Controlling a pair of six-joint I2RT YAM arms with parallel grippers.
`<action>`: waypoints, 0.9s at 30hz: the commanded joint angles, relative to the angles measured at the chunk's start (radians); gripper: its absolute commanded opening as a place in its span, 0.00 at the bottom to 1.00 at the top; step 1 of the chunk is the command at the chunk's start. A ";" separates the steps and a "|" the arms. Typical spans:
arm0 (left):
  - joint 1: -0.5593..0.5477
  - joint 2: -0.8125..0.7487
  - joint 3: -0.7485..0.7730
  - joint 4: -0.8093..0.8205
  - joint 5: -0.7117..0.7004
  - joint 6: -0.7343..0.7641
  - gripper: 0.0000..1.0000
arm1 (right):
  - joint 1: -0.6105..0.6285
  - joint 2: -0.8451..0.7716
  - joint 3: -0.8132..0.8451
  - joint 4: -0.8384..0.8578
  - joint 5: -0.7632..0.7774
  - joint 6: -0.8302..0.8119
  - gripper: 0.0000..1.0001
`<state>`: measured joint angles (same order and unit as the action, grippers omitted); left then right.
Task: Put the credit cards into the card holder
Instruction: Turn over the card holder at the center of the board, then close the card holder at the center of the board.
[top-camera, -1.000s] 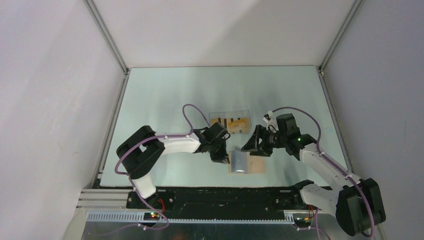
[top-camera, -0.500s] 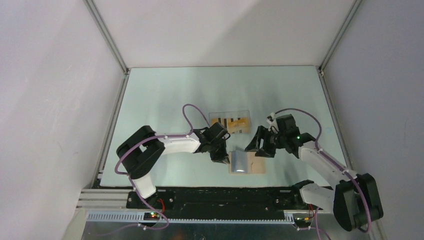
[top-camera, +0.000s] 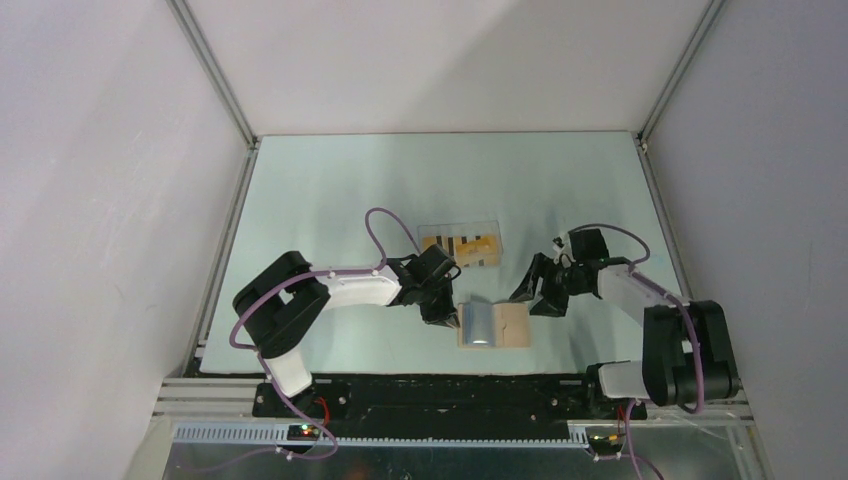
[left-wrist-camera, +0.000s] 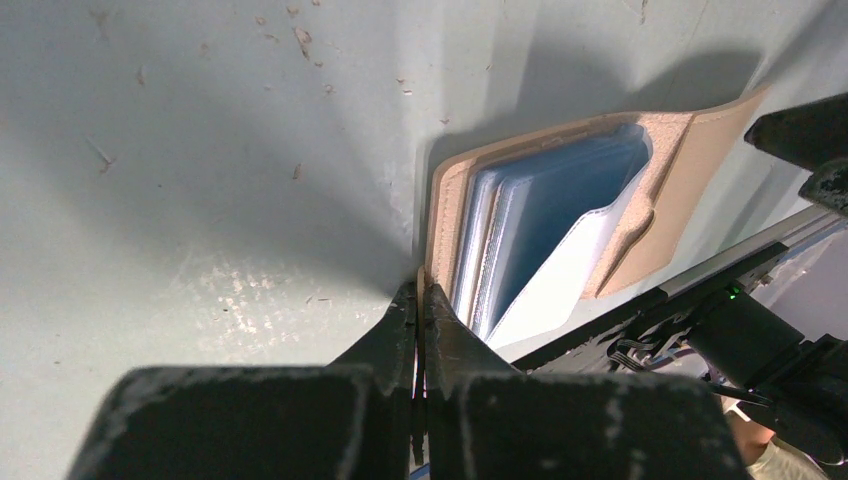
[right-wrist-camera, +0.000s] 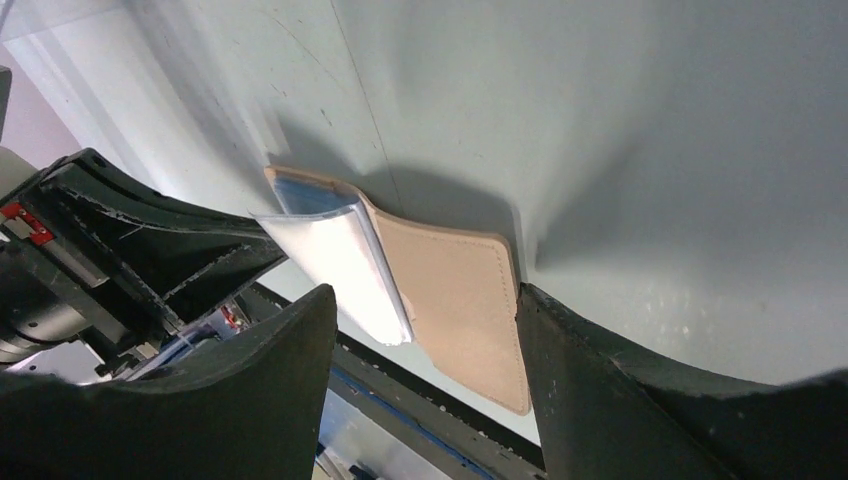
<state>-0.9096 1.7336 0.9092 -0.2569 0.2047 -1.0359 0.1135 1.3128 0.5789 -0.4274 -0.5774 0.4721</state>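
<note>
The card holder (top-camera: 508, 328) lies open on the table near the front edge, tan with light blue inner panels (left-wrist-camera: 560, 200). My left gripper (top-camera: 447, 318) is shut on the thin tan edge of its left flap (left-wrist-camera: 420, 300). My right gripper (top-camera: 535, 298) is open and empty just right of the holder; in the right wrist view the tan right flap (right-wrist-camera: 455, 290) lies between its spread fingers (right-wrist-camera: 425, 330). The orange-yellow credit cards (top-camera: 472, 246), some with dark stripes, lie in a clear tray behind the holder.
The clear plastic tray (top-camera: 433, 233) sits just behind the two grippers. The black front rail (top-camera: 440, 392) runs close under the holder. Grey walls enclose the table on three sides.
My right gripper has drawn back to the right, from over the holder's right flap to beside its right edge, and the arm has folded lower. The left arm and holder have not moved.
</note>
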 joint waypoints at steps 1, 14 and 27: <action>-0.005 0.008 0.014 -0.023 -0.049 0.036 0.00 | -0.004 0.054 0.093 0.071 -0.031 -0.085 0.70; -0.005 0.020 0.019 -0.024 -0.045 0.037 0.00 | 0.008 0.308 0.170 0.108 -0.136 -0.164 0.68; -0.005 0.021 0.019 -0.025 -0.048 0.033 0.00 | 0.046 0.268 0.173 -0.089 -0.199 -0.161 0.64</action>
<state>-0.9104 1.7340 0.9112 -0.2569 0.2047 -1.0275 0.1493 1.6238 0.7448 -0.4274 -0.7525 0.3351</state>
